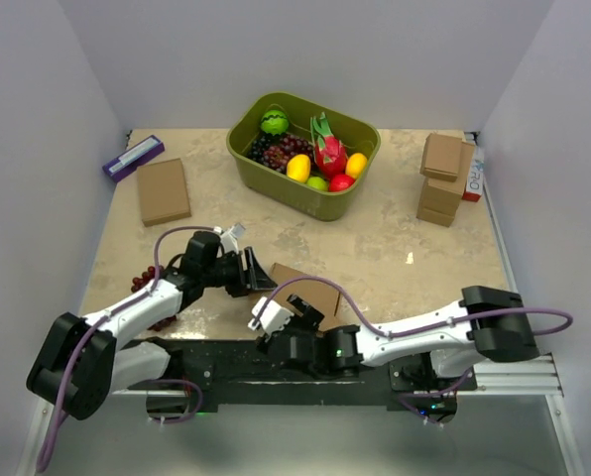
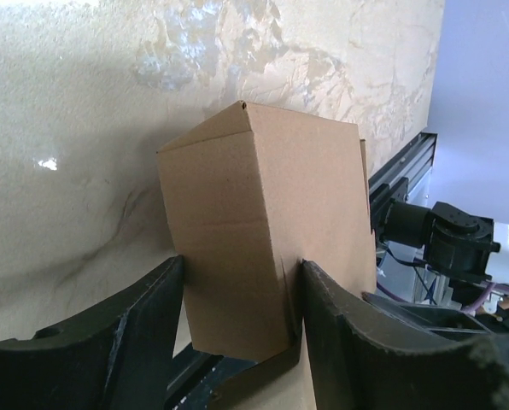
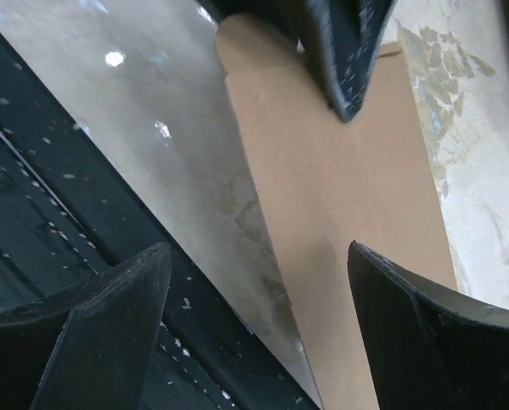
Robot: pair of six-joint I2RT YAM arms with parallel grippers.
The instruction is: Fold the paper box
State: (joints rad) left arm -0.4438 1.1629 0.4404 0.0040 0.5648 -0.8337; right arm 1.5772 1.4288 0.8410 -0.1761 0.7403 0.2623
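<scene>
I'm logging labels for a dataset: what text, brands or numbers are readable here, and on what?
"PRO": printed sideways on the white carton behind the stacked boxes; any other print on it is hidden.
Purple box: has a white label, too small to read.
Paper box and flat brown box: no print seen.
</scene>
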